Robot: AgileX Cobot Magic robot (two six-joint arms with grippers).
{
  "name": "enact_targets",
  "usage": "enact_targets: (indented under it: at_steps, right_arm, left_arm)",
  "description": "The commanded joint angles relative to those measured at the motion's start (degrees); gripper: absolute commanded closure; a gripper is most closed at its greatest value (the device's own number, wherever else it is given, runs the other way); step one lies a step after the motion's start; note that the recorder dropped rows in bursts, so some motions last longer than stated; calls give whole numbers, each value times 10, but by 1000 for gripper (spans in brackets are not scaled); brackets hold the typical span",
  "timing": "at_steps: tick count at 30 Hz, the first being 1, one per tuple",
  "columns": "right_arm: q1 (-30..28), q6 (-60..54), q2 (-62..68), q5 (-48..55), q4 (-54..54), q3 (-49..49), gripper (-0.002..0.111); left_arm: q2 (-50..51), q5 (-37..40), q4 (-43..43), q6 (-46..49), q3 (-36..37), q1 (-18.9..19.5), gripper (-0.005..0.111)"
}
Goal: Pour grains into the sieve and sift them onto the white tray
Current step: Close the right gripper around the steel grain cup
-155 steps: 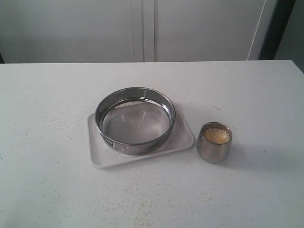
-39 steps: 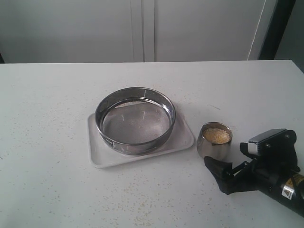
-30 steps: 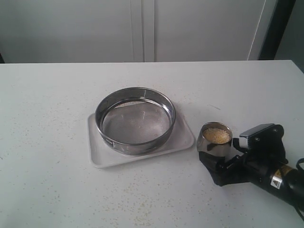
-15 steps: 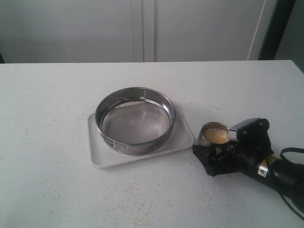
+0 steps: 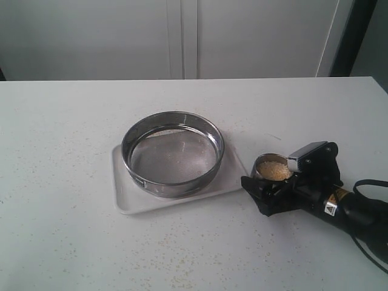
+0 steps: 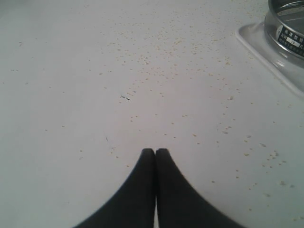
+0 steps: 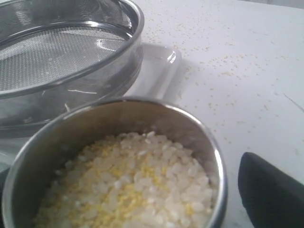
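The steel sieve [image 5: 173, 153] stands on the white tray [image 5: 128, 205] at mid-table, its mesh [image 7: 52, 57] bare. To its right is a small steel cup [image 5: 264, 167] filled with yellow and whitish grains [image 5: 274, 170]. My right gripper [image 5: 271, 177] straddles the cup, open, jaws on either side; one finger [image 7: 273, 190] shows a gap from the cup's rim [image 7: 216, 156]. The grains [image 7: 137, 180] fill the cup close up, the tray's corner [image 7: 159, 66] beyond. My left gripper [image 6: 155, 153] is shut and empty over bare table, the sieve [image 6: 287, 28] and tray [image 6: 266, 52] off to one side.
Loose grains are scattered over the white table, in front of the tray [image 5: 176, 267] and ahead of the left gripper [image 6: 156, 52]. Pale cabinet doors [image 5: 182, 36] rise behind the table's far edge. The right arm's black body [image 5: 357, 215] lies low at the right.
The right gripper has come down and leftward from beyond the right edge until its open jaws stand around the cup. Sieve, tray and cup have stayed put.
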Motion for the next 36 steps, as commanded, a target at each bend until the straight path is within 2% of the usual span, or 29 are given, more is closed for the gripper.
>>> enact_targets:
  at_steps: [1, 7, 10, 18, 24, 36]
  right_arm:
    - [-4, 1, 4, -7, -5, -2, 16]
    - [-4, 1, 12, -7, -5, -2, 25]
    - [-4, 1, 12, -7, -5, -2, 35]
    - [-4, 3, 12, -7, -16, -2, 84]
    - [-4, 5, 12, -7, -37, -1, 108]
    - [-4, 16, 12, -7, -41, 0, 108]
  left_arm:
    - [-2, 1, -6, 0, 1, -3, 107]
    - [-2, 1, -6, 0, 1, -3, 107]
    - [-2, 1, -6, 0, 1, -3, 107]
    - [-2, 1, -6, 0, 1, -3, 107]
    - [-2, 1, -6, 0, 1, -3, 107]
    - [-2, 1, -6, 0, 1, -3, 107]
